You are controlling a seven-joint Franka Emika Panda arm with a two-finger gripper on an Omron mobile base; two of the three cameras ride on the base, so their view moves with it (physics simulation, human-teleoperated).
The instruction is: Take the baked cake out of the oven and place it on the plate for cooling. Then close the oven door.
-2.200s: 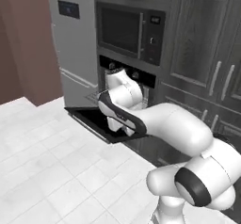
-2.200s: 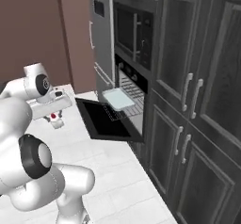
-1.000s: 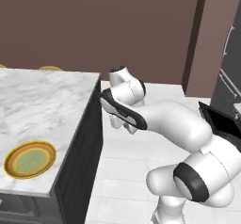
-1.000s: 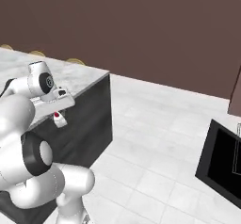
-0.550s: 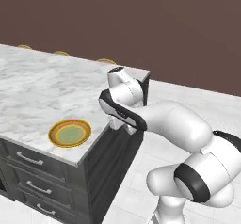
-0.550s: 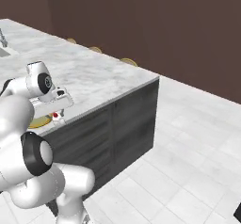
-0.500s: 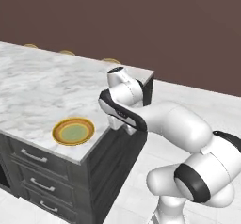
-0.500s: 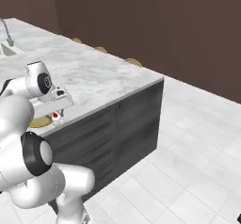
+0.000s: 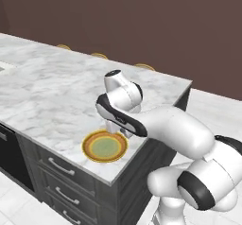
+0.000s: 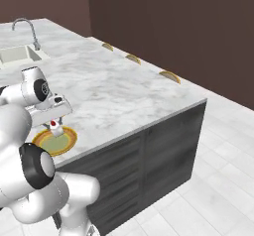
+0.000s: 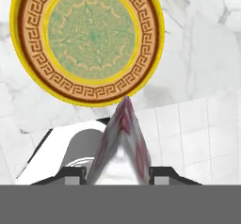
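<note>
cake (image 11: 121, 143): slice clamped in gripper (image 10: 55, 127), hanging just above plate's near rim | plate (image 9: 104, 146): bare, near island counter (image 9: 56, 96) corner | change: base has driven from the oven to the island | next: lower, release; oven door not yet closed

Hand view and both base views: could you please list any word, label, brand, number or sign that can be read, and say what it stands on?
None can be read.
The plate bears only ornament: a key-pattern band and a green medallion, no letters.
The cake held in the gripper shows red and white, no writing.
The marble counter and its drawers carry no labels.
</note>
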